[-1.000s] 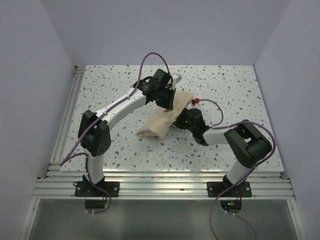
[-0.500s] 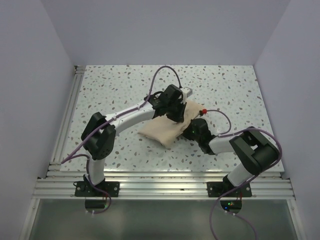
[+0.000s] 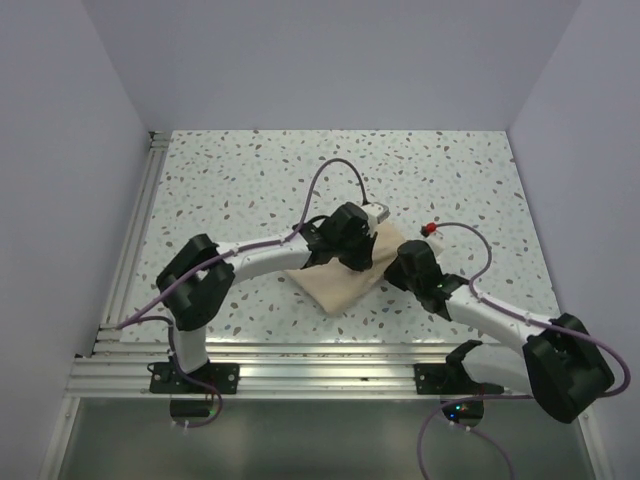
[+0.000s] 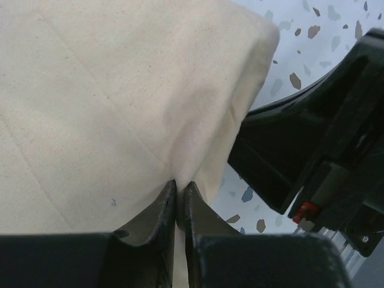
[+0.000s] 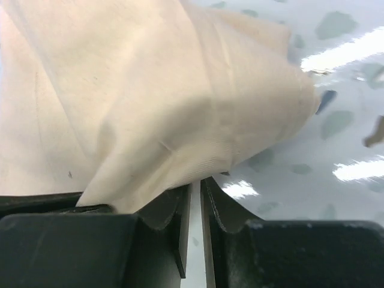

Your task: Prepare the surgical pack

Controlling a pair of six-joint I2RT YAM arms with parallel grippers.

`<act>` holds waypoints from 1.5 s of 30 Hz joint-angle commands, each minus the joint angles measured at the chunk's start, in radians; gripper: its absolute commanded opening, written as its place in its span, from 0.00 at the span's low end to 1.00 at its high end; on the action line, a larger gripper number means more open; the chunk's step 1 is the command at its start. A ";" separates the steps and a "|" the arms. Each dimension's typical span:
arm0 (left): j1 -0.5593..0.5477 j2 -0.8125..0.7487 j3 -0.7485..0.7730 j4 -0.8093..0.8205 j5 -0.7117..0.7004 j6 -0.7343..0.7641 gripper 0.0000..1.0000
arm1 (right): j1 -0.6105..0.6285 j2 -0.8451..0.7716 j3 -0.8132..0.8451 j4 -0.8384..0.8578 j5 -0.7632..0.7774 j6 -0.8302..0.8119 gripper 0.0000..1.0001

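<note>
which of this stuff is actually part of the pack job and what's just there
Part of the job:
- wrap
- left gripper, shut on the wrap
- right gripper, just opening by the wrap's edge

Just there:
- table
- purple cables

Top external view: bright, even, diffuse, lit from overhead; sharp edge to edge. Soft, short shadows under both arms on the speckled table [image 3: 220, 170]. Flat matte walls, no glare. Darker, dully reflective along the near edge.

Left wrist view: well lit on the wrap sheet [image 4: 108, 90], weave and creases crisp. Left gripper [image 4: 180, 185] near-black, underexposed, slightly soft. Shade under the cloth's right fold.

Right wrist view: table surface blurred, out of focus, streaked with white glare at right. Cloth warm, shaded beneath its overhang. Right gripper [image 5: 195, 183] dark, soft-edged.
</note>
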 commanded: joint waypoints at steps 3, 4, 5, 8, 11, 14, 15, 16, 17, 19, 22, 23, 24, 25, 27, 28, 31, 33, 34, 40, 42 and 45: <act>-0.075 -0.031 -0.051 0.143 -0.100 -0.031 0.00 | -0.044 -0.072 0.065 -0.352 0.085 -0.007 0.17; -0.085 -0.030 -0.055 0.150 -0.114 -0.029 0.00 | -0.053 -0.080 0.067 -0.373 0.085 0.002 0.18; -0.103 -0.024 -0.058 0.157 -0.136 -0.028 0.00 | -0.058 -0.091 0.070 -0.409 0.088 0.007 0.22; -0.135 -0.019 -0.075 0.183 -0.180 -0.023 0.00 | -0.078 -0.149 0.076 -0.481 0.129 0.041 0.57; -0.164 -0.039 -0.092 0.197 -0.226 -0.017 0.00 | -0.085 -0.212 0.086 -0.502 0.143 0.042 0.78; -0.177 -0.066 -0.094 0.192 -0.242 0.000 0.15 | -0.088 -0.238 0.128 -0.550 0.149 0.045 0.80; -0.181 -0.074 -0.094 0.192 -0.246 0.011 0.21 | -0.088 -0.244 0.139 -0.562 0.157 0.050 0.81; -0.184 -0.080 -0.094 0.187 -0.248 0.017 0.27 | -0.088 -0.249 0.148 -0.573 0.162 0.051 0.81; -0.192 -0.091 -0.094 0.184 -0.252 0.021 0.33 | -0.088 -0.263 0.157 -0.591 0.169 0.053 0.82; -0.200 -0.102 -0.094 0.172 -0.260 0.032 0.43 | -0.088 -0.280 0.175 -0.604 0.180 0.059 0.83; -0.218 -0.134 -0.103 0.152 -0.280 0.047 0.47 | -0.090 -0.307 0.192 -0.607 0.174 0.064 0.84; -0.229 -0.158 -0.107 0.144 -0.301 0.052 0.51 | -0.090 -0.307 0.201 -0.601 0.168 0.064 0.86; -0.235 -0.172 -0.114 0.137 -0.315 0.060 0.53 | -0.090 -0.303 0.205 -0.589 0.156 0.064 0.86; -0.241 -0.185 -0.123 0.115 -0.326 0.078 0.55 | -0.090 -0.294 0.206 -0.581 0.143 0.068 0.87; -0.257 -0.220 -0.141 0.083 -0.364 0.112 0.62 | -0.090 -0.254 0.212 -0.544 0.116 0.080 0.89; -0.263 -0.229 -0.149 0.074 -0.386 0.123 0.64 | -0.090 -0.238 0.212 -0.529 0.108 0.085 0.90; -0.269 -0.261 -0.186 0.054 -0.441 0.155 0.68 | -0.091 -0.172 0.214 -0.457 0.077 0.097 0.89; -0.270 -0.269 -0.215 0.058 -0.470 0.176 0.74 | -0.090 -0.122 0.214 -0.411 0.074 0.097 0.88; -0.272 -0.271 -0.224 0.068 -0.478 0.182 0.79 | -0.090 -0.110 0.215 -0.400 0.074 0.094 0.88; -0.326 -0.193 -0.215 0.083 -0.645 0.250 0.85 | -0.119 -0.063 0.150 -0.204 0.048 0.039 0.83; -0.336 -0.174 -0.213 0.104 -0.662 0.271 0.83 | -0.134 -0.054 0.126 -0.170 0.034 0.018 0.81; -0.342 -0.145 -0.200 0.103 -0.659 0.278 0.79 | -0.145 -0.047 0.088 -0.099 0.027 -0.002 0.79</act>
